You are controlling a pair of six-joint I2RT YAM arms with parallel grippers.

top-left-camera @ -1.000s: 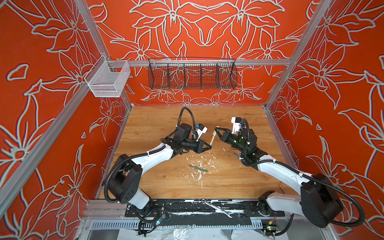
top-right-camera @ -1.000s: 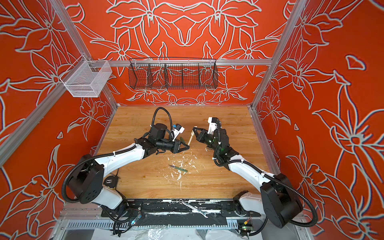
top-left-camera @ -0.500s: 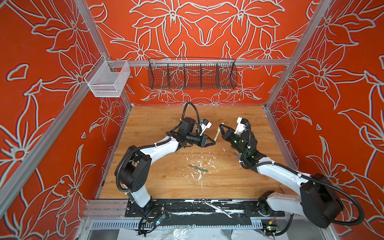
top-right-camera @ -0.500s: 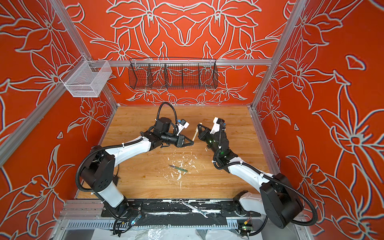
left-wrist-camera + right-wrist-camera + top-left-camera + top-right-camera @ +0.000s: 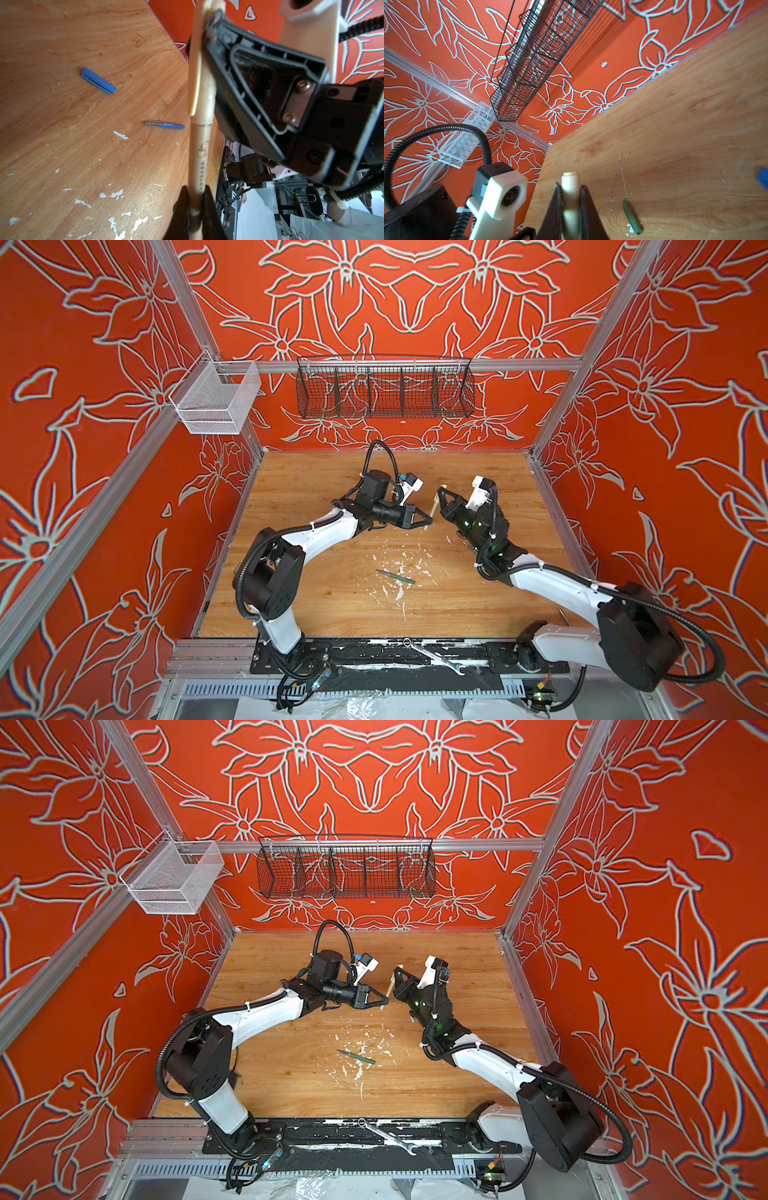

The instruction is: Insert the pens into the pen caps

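Note:
The beige pen [image 5: 197, 158] stands with its upper end inside the beige pen cap [image 5: 197, 68]. My left gripper [image 5: 196, 195] is shut on the pen's lower barrel. My right gripper [image 5: 570, 195] is shut on the cap [image 5: 569, 182]. In both top views the two grippers [image 5: 428, 523] [image 5: 439, 495] meet above the middle of the table [image 5: 311, 489]. The green pen [image 5: 397, 576] [image 5: 356, 1056] lies on the wood nearer the front. The green cap [image 5: 632, 216], the blue pen [image 5: 166, 125] and the blue cap [image 5: 98, 81] lie loose on the table.
A black wire basket [image 5: 384, 387] hangs on the back wall and a white mesh basket [image 5: 216, 402] at the left corner. A silver wrench [image 5: 436, 659] lies on the black front rail. White paint chips [image 5: 401, 568] are scattered around the green pen.
Both grippers, still shut on the beige pen and cap, have drifted a little to the right and toward the back wall. The left arm has stretched out further.

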